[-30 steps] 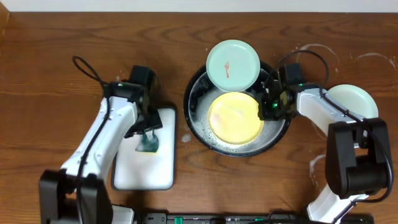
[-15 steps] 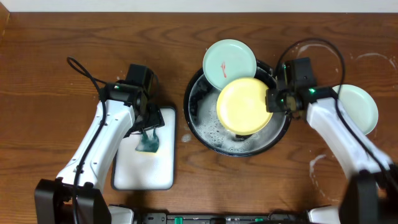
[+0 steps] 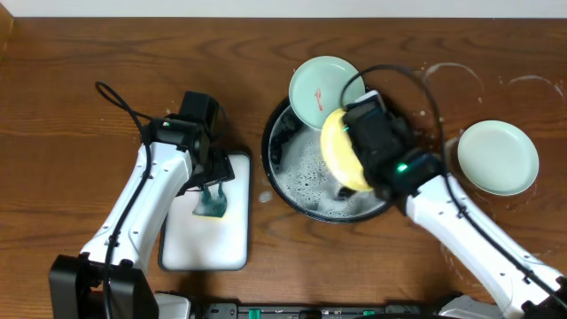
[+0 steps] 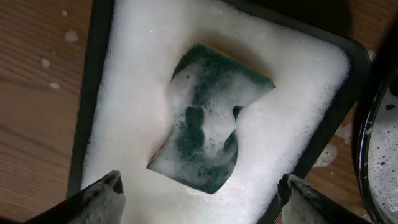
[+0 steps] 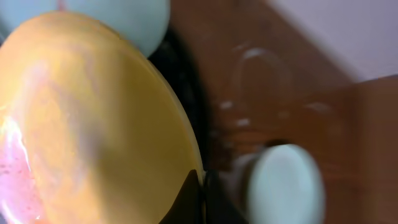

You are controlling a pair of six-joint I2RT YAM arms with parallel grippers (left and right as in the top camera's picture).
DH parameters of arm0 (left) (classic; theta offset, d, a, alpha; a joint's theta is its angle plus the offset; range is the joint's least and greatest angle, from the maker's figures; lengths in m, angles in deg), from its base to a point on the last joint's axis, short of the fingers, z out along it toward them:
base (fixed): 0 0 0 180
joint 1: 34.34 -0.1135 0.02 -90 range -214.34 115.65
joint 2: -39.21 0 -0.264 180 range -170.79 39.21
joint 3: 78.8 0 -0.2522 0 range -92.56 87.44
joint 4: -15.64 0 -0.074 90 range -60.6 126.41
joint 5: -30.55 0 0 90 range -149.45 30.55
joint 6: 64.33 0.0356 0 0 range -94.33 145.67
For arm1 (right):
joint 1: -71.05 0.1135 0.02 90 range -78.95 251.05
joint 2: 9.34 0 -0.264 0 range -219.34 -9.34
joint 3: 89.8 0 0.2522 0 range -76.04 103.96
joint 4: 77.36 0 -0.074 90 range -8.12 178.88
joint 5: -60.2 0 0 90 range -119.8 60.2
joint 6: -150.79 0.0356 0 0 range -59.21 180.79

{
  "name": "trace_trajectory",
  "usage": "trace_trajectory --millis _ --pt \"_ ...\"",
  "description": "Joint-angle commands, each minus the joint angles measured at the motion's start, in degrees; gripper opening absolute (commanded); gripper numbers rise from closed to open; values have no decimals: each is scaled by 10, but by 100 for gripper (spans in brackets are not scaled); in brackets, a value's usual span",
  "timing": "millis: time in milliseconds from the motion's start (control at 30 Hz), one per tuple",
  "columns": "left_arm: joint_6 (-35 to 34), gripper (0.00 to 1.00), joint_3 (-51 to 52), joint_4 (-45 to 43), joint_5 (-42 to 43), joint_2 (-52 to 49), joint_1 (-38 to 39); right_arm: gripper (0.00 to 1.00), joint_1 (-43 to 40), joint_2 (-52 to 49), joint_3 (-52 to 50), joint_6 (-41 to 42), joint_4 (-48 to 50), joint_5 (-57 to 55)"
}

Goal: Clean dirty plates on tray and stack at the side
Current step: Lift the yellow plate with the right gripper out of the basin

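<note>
My right gripper (image 5: 203, 198) is shut on the rim of the yellow plate (image 3: 337, 152), holding it tilted on edge above the sudsy black tray (image 3: 270, 151). In the right wrist view the yellow plate (image 5: 93, 124) fills the left side, blurred. A mint plate (image 3: 323, 89) with a red smear leans on the tray's far rim. Another mint plate (image 3: 497, 157) lies on the stained side (image 3: 447, 75) of the table. My left gripper (image 4: 200, 186) hangs open just above a foamy green sponge (image 4: 205, 124), touching nothing.
The sponge (image 3: 211, 206) lies in a rectangular foam-filled dish (image 3: 204, 248) left of the tray. Its dark rim (image 4: 98, 62) shows in the left wrist view. Bare wood surrounds both. Cables loop off each arm.
The right arm lifted the yellow plate out of the tray and tipped it from flat to nearly on edge. The left gripper's jaws widened, and it stayed over the sponge.
</note>
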Motion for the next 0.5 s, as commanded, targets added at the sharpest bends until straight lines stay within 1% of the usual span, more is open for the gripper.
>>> trace_trajectory --millis 0,233,467 --pt "3 80 -9 3 -2 2 -2 1 47 16 4 -46 4 -190" --pt "3 80 -9 3 -2 2 -2 1 129 16 4 -88 22 -287" --pt "3 80 -9 3 -2 2 -2 1 160 16 4 -113 26 -318"
